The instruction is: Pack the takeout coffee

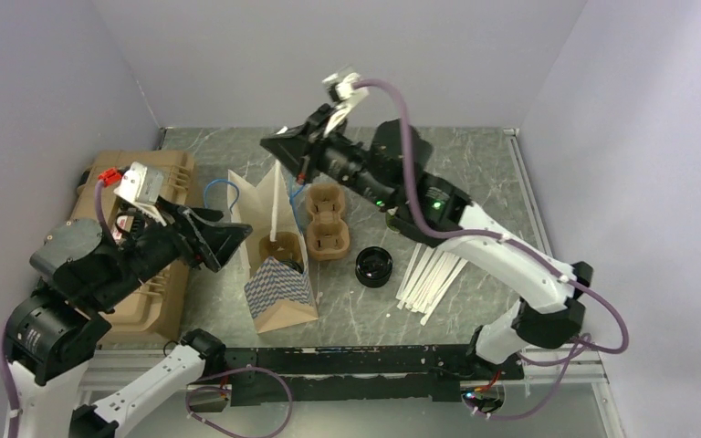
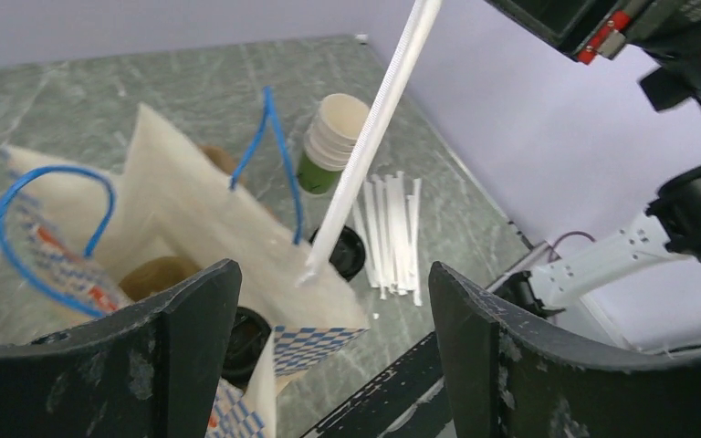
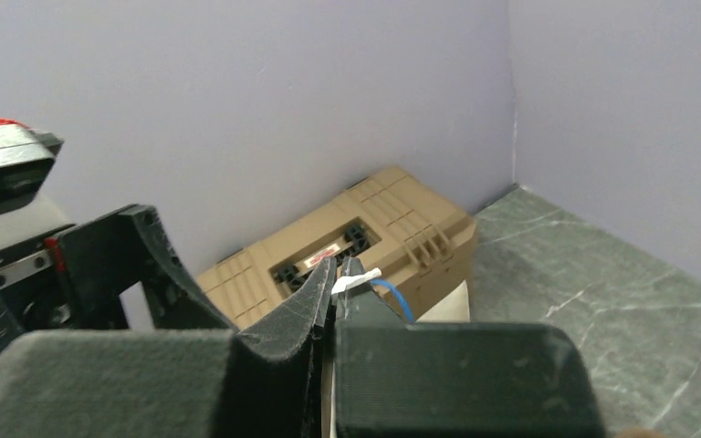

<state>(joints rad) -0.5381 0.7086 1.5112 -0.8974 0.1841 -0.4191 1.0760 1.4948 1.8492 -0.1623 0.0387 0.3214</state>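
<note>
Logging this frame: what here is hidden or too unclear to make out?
Takeout coffee: left wrist view shows only a sliver of black lid; a finger of the left gripper and the paper bag wall hide the cup.
Wrapped straw: right wrist view shows only its tip; the right gripper hides the rest.
Bag contents: too small in the top view.

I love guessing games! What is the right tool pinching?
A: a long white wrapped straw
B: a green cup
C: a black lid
A: the right tool is shut on the long white wrapped straw, which hangs down toward the open paper bag.
</note>
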